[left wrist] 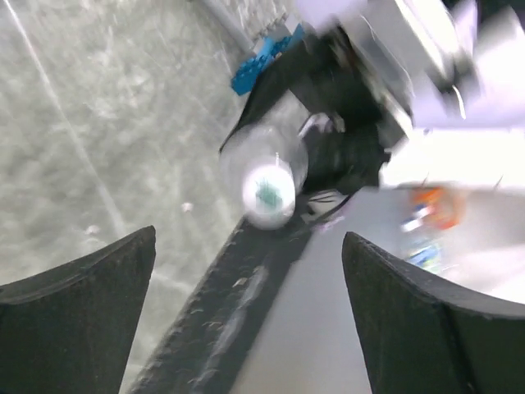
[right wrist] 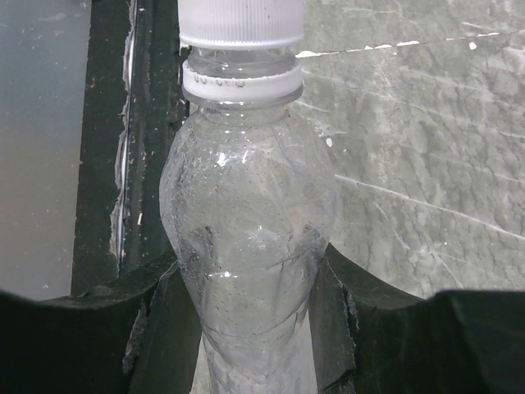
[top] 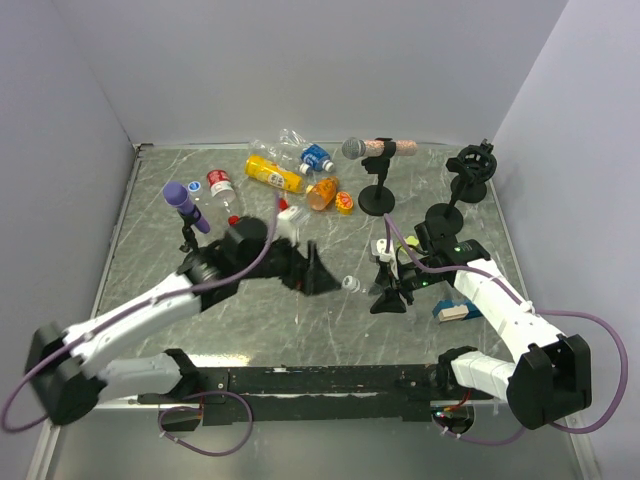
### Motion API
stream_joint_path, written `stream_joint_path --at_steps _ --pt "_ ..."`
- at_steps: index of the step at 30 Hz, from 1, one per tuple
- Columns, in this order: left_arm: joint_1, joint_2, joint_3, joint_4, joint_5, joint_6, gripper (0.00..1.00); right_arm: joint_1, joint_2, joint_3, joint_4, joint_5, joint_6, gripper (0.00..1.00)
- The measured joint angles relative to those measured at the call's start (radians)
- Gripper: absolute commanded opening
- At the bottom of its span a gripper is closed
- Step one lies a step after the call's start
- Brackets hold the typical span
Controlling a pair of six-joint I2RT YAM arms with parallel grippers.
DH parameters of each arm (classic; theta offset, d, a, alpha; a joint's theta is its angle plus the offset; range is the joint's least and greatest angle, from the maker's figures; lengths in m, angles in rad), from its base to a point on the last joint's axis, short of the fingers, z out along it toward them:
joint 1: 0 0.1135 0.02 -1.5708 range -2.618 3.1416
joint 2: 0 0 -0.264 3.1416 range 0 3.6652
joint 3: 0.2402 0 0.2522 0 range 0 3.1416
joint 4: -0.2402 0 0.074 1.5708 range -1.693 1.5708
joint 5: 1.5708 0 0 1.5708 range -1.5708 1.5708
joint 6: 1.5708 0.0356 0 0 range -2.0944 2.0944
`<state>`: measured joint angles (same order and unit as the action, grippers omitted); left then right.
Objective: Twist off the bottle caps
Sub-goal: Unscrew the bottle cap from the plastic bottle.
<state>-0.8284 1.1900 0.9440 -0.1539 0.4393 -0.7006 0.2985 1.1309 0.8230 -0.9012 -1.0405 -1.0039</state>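
Right wrist view alone showed the grip plainly: the right gripper was clenched on the clear bottle, denting its lower body, with the white cap on the neck above a white ring. The left wrist view, blurred, showed that bottle cap-end on, beyond the left gripper, whose fingers stood wide apart, holding nothing. Only the top external view gave the whole scene: the held bottle lay level over the middle of the table, its cap towards the left gripper and just apart from it. The table was grey and marbled, walled by pale lilac panels. Counted there were two microphones, one purple-headed and one grey-headed. At least five more bottles lay at the far side: a yellow bottle, two orange bottles and overlapping clear ones.
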Motion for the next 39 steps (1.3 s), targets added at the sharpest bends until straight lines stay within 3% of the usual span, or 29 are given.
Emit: stream_joint_path --at_steps 5,10,16,20,24,33,38,39 --pt "-0.005 -0.293 -0.215 0.122 -0.016 0.251 0.97 0.0 0.0 0.0 -0.001 0.0 -0.002 0.17" --pt "-0.006 -0.394 -0.352 0.286 0.031 0.492 0.97 0.0 0.0 0.0 -0.001 0.0 -0.008 0.17" --pt "-0.006 -0.257 -0.314 0.279 0.129 0.787 0.99 0.0 0.0 -0.001 -0.002 0.0 -0.012 0.17" --pt "-0.006 -0.107 -0.18 0.235 0.198 0.913 0.92 0.0 0.0 -0.001 -0.002 0.0 -0.016 0.17" --pt "-0.006 0.002 -0.083 0.241 0.261 0.959 0.88 0.0 0.0 -0.001 -0.002 0.001 -0.016 0.17" --pt "-0.039 0.126 -0.017 0.222 0.325 0.984 0.76 0.0 0.0 -0.008 -0.003 0.001 -0.016 0.17" --pt "-0.056 0.151 0.013 0.206 0.324 0.996 0.54 0.0 0.0 -0.008 -0.003 0.001 -0.016 0.17" --pt "-0.058 0.153 0.016 0.2 0.324 0.996 0.53 0.0 0.0 -0.008 -0.003 0.001 -0.016 0.17"
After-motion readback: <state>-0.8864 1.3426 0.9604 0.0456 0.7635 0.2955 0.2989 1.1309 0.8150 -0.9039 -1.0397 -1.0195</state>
